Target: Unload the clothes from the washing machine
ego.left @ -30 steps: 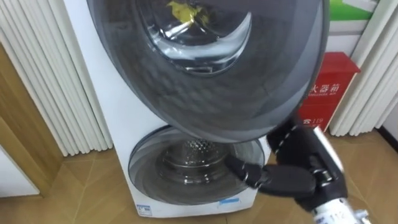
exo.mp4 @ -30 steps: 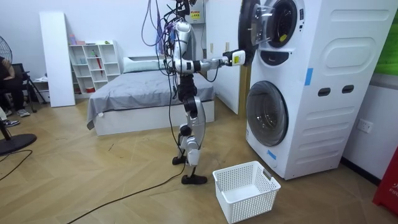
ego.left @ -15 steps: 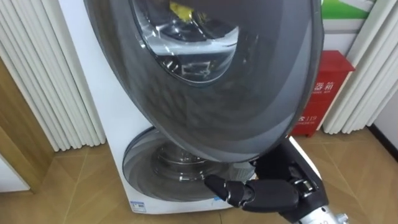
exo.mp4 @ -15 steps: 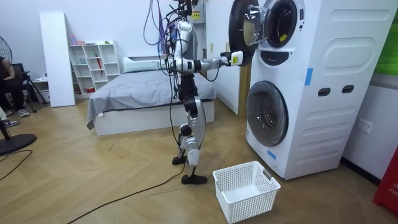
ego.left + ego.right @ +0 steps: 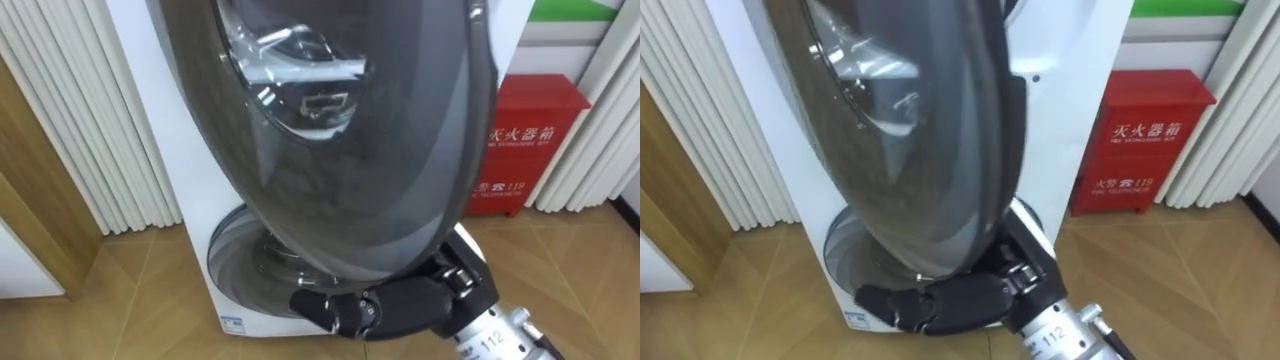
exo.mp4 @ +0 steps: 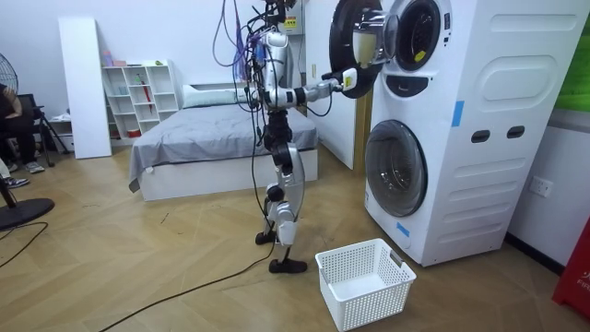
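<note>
1. On the floor near my feet, just in front of the machine, the white basket point(image 6: 369, 300) stands ready, presumably to take the load.
2. My right hand point(image 5: 385, 305) is under the lower rim of the upper door point(image 5: 330, 180). Its fingers are stretched out, close together and laid against the rim, clasping nothing. I judge it is placed there to swing the door aside.
3. The door stands well out from the machine, and its glass bowl blocks my head cameras' line into the drum.
4. Below, the lower door point(image 5: 240, 270) is closed.
5. In the room view, a small yellow garment point(image 6: 419, 57) lies inside the upper drum point(image 6: 415, 32), untouched.
</note>
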{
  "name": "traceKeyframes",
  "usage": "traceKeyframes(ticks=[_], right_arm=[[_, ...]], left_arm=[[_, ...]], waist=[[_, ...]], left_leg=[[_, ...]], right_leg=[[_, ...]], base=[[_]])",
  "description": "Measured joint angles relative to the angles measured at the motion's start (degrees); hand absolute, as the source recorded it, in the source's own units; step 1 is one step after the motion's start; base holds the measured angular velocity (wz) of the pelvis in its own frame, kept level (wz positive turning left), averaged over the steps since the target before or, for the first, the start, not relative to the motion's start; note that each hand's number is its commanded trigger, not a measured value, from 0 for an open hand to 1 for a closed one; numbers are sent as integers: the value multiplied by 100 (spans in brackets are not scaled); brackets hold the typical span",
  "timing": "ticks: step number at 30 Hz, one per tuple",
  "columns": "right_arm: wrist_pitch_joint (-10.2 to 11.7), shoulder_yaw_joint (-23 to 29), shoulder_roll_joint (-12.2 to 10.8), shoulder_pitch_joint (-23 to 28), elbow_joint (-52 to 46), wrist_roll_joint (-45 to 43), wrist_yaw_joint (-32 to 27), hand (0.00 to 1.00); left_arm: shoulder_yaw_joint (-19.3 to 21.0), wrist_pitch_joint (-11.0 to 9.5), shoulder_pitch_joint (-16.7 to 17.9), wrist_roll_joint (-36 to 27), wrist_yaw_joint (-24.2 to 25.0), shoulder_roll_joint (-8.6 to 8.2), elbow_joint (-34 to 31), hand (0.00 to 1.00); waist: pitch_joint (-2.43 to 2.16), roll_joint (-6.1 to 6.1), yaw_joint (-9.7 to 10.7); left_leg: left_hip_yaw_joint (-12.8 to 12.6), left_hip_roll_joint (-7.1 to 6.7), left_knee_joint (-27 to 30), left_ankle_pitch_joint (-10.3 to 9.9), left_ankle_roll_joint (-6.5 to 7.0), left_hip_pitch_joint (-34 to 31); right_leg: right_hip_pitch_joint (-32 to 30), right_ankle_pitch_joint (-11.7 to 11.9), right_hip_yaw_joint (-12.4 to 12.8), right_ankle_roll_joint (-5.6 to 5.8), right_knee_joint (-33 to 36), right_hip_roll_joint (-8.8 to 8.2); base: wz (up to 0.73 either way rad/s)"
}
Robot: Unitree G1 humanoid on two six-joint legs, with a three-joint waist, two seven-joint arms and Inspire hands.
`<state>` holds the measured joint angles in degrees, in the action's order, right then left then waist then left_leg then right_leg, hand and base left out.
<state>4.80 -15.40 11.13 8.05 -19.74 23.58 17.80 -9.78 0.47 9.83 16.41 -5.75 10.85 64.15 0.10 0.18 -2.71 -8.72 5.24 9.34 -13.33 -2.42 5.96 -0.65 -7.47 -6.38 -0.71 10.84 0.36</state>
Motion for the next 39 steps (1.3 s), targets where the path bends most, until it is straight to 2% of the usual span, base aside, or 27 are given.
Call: traceKeyframes(ticks=[5,10,11,14,18,22,25,28,30,33,36,39], right_arm=[[-1,-26,-15,1,0,-239,-151,0],[-3,-114,-64,0,0,-293,-346,0],[-3,-120,-64,0,-3,-337,-379,0],[-11,-154,-137,0,-10,-400,-466,0],[-44,-375,-172,-25,-10,-384,-650,0],[-135,-645,-173,-146,-7,-387,-652,0],[-347,-1003,-172,-507,41,-380,-622,0],[-375,-1327,-183,-1069,216,-368,-492,0],[-364,-1570,-260,-1498,216,-368,-240,0],[-356,-1799,-391,-1726,222,-389,-28,0],[-367,-1968,-404,-1833,326,-382,70,0],[-463,-1970,-408,-1948,333,-400,116,0]], left_arm=[[4,-19,-52,36,27,5,-3,0],[5,-25,-137,131,68,74,-7,0],[8,-29,-153,131,93,91,-6,0],[2,-30,-202,147,100,147,0,0],[-85,-21,-220,159,87,171,1,0],[-178,7,-252,161,90,170,1,0],[-182,76,-256,164,114,160,-4,0],[-229,89,-250,169,162,156,-7,0],[-229,106,-248,168,219,152,-9,0],[-173,174,-289,169,249,99,-9,0],[-164,191,-336,162,246,56,-14,0],[-173,210,-389,167,243,6,-58,0]], waist=[[-2,-23,-170],[-7,-134,-320],[-22,-167,-397],[-21,-245,-448],[-7,-330,-594],[-6,-343,-729],[7,-321,-842],[13,-311,-1020],[20,-293,-1060],[27,-254,-1207],[35,-243,-1323],[24,-261,-1340]], left_leg=[[-4,2,25,12,-6,-11],[21,7,22,80,-32,-74],[55,9,31,92,-34,-121],[275,3,47,122,-50,-201],[347,7,38,204,-82,-247],[424,12,42,249,-102,-290],[531,9,69,260,-110,-349],[662,0,69,258,-112,-387],[813,-16,24,256,-113,-386],[908,-21,-17,256,-113,-354],[919,-34,-60,257,-110,-349],[943,-88,-57,259,-107,-369]], right_leg=[[-25,22,-11,-9,52,-9],[-115,43,-23,-49,99,-5],[-167,52,-35,-65,110,-6],[-213,67,-106,-88,115,-3],[-257,70,-165,-114,107,-4],[-259,56,-237,-92,98,-10],[-257,62,-323,-101,94,-21],[-212,89,-412,-150,85,-26],[-135,81,-513,-153,56,-39],[-39,65,-637,-136,-34,-51],[-34,19,-658,-112,-33,-75],[-35,-40,-668,-69,-21,-128]], base=[[-1],[-1],[0],[6],[7],[11],[18],[23],[33],[22],[9],[11]])
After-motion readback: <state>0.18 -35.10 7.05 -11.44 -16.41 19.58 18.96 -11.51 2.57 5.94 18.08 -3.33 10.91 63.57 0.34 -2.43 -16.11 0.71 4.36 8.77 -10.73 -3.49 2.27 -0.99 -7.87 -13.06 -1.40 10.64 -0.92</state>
